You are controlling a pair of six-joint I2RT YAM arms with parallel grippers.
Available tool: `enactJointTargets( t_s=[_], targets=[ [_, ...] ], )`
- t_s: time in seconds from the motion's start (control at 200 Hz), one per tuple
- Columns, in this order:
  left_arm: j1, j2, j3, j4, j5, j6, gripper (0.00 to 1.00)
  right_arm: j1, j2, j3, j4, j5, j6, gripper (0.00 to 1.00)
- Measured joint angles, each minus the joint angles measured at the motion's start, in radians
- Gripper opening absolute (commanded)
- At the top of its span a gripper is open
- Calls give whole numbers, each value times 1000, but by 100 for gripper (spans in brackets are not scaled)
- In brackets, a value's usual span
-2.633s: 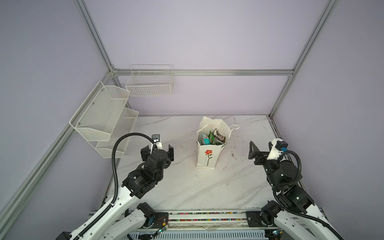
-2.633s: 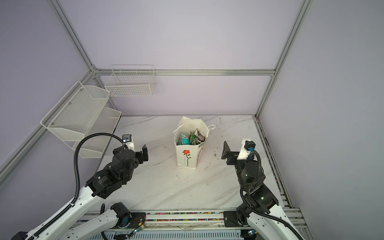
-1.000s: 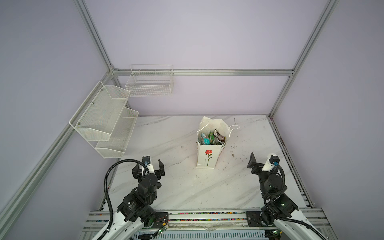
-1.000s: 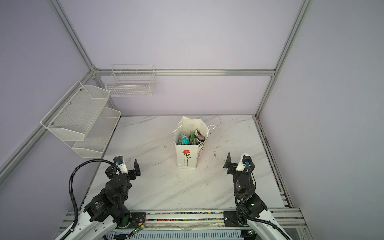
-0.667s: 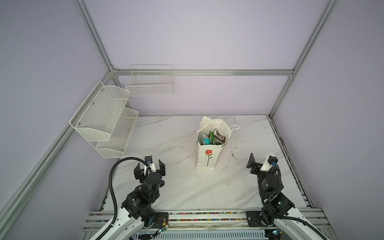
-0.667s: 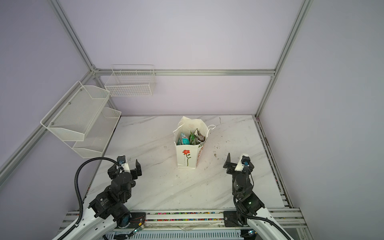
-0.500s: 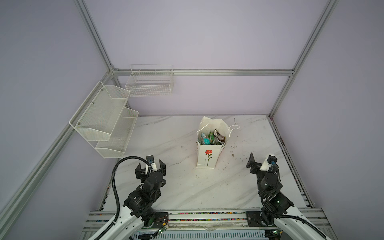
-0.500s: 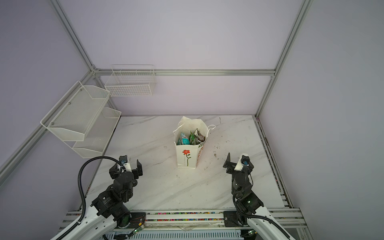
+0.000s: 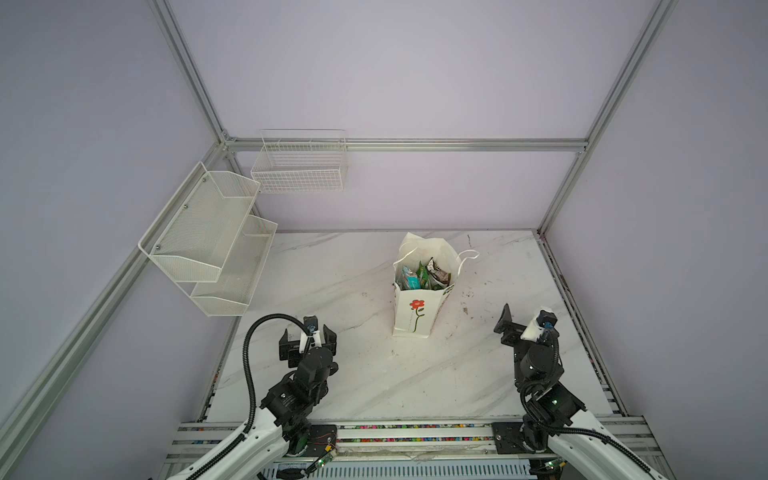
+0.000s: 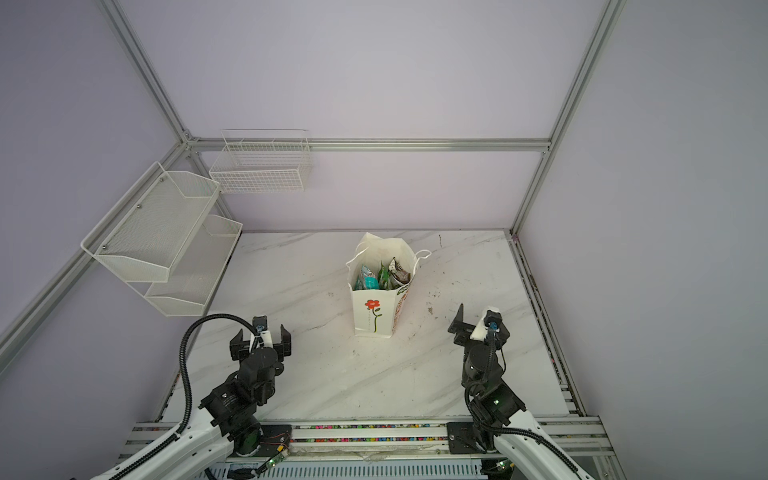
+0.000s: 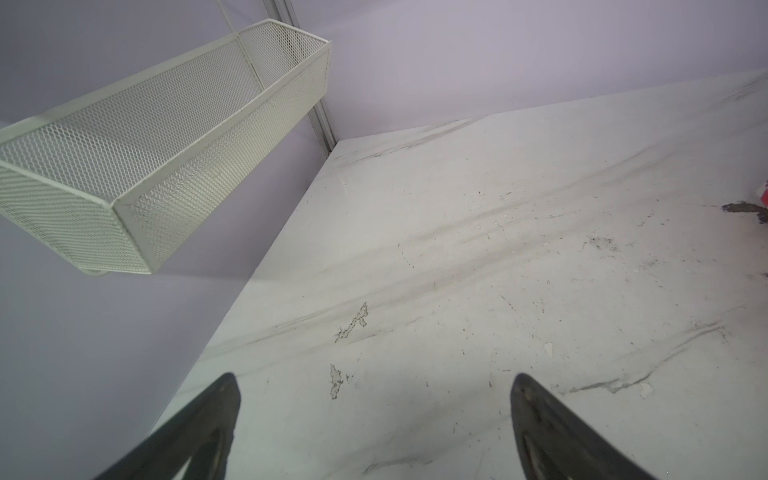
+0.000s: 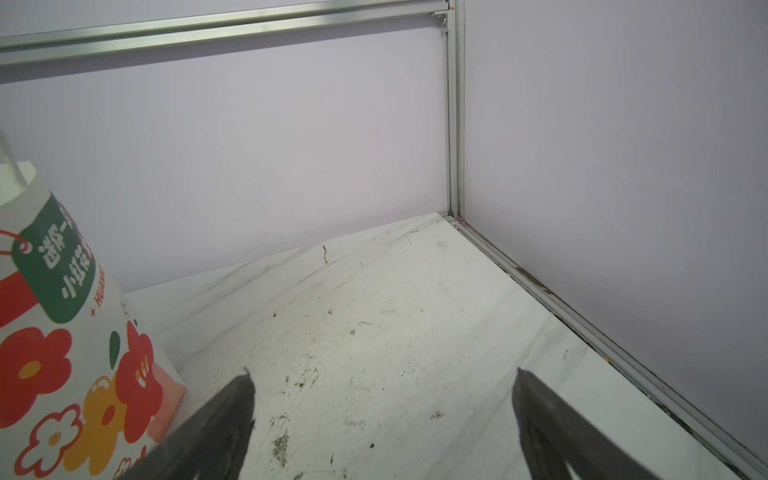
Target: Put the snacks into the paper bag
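The paper bag (image 9: 419, 309) (image 10: 372, 312) stands upright in the middle of the marble table (image 9: 332, 270), cream with a red flower on its front. Several snacks (image 9: 424, 276) (image 10: 380, 276) stick up inside its open mouth: teal, green and dark brown packets. My left gripper (image 9: 307, 337) (image 10: 261, 337) (image 11: 374, 378) hangs open and holds nothing over bare table at the front left, well apart from the bag. At the front right my right gripper (image 9: 524, 322) (image 10: 478, 324) (image 12: 384, 374) is open and holds nothing too, with the bag's flowered side (image 12: 62, 332) beside it.
A two-tier white mesh shelf (image 9: 208, 245) (image 11: 158, 137) juts from the left wall above the table's left edge. A white wire basket (image 9: 299, 166) hangs on the back wall. Aluminium frame posts (image 12: 454, 116) mark the corners, and a rail (image 9: 415, 432) runs along the front.
Both arms have come down lower over the table and shifted a little. Both grippers stayed open. The bag has not moved.
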Motion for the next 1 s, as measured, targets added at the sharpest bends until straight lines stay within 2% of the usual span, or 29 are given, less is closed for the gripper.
enactJointTargets(
  t_s=[0.235, 0.56, 1.0],
  targets=[
    [0, 11, 0, 60, -27, 1, 100, 0, 50, -19, 100, 23, -29, 97],
    [10, 8, -50, 180, -55, 30, 100, 0, 202, -51, 307, 35, -74, 97],
    [50, 108, -50, 303, -60, 49, 100, -13, 352, -63, 521, 42, -105, 97]
  ],
)
